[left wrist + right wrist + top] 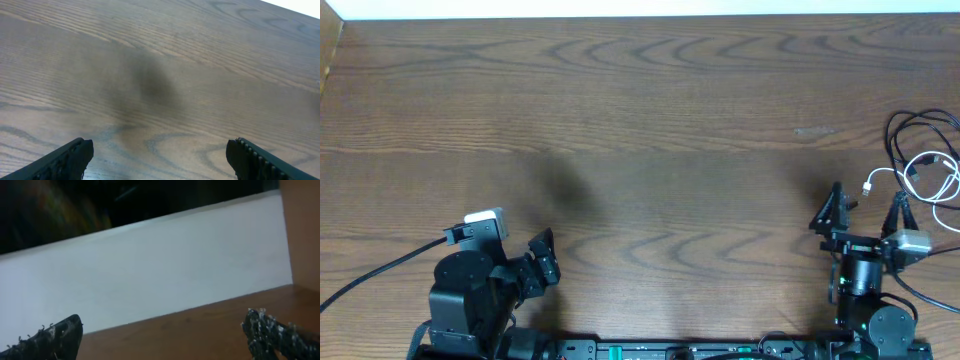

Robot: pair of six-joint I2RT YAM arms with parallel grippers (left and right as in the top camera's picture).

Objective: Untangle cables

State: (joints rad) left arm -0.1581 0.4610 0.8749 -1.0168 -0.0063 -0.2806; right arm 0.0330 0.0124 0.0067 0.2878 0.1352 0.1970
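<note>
Black, white cables [912,172] looped just beside right fingers [833,208], spread wide, empty; left fingers [541,243] wide, far off.

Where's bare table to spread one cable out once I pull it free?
Bare wood table runs from the left edge to the right gripper, and between it and the left gripper. Crowded only at the right edge: black cable and white cable, looped together.

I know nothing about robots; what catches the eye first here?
The black cable and white cable lie looped together at the table's right edge, just beyond the right arm. The left arm sits far off at bottom left; both arms' jaws stand open.
</note>
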